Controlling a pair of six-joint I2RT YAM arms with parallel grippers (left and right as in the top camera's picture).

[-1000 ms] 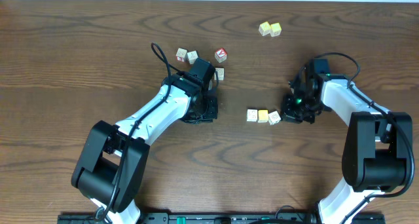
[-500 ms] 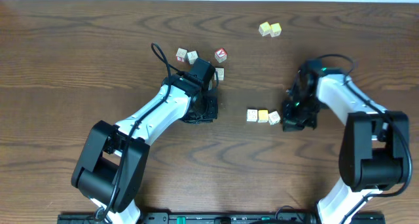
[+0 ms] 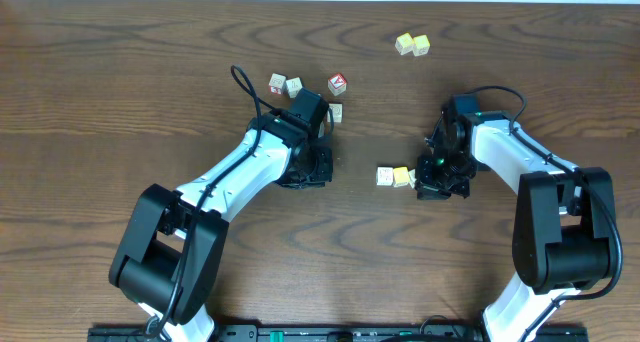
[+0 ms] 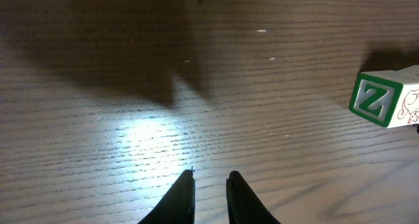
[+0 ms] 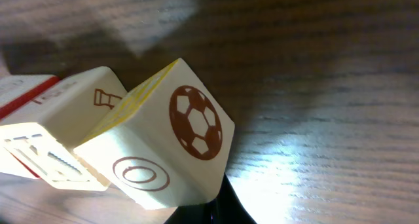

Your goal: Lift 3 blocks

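A: Lying where, and pointed which way, are the three blocks [image 3: 393,176] found?

B: A short row is formed on the grained wooden table [image 3: 120,102], right of its middle and well off every edge. Its long axis is set parallel to the near edge. The football block [image 5: 177,145], a pale wooden cube with one yellow face, is tilted.

A: How are the grippers set?

B: The right gripper [image 3: 435,180] is closed tight on nothing, and that cube is touched by its tip. The left gripper [image 4: 211,178] is parted slightly and empty.
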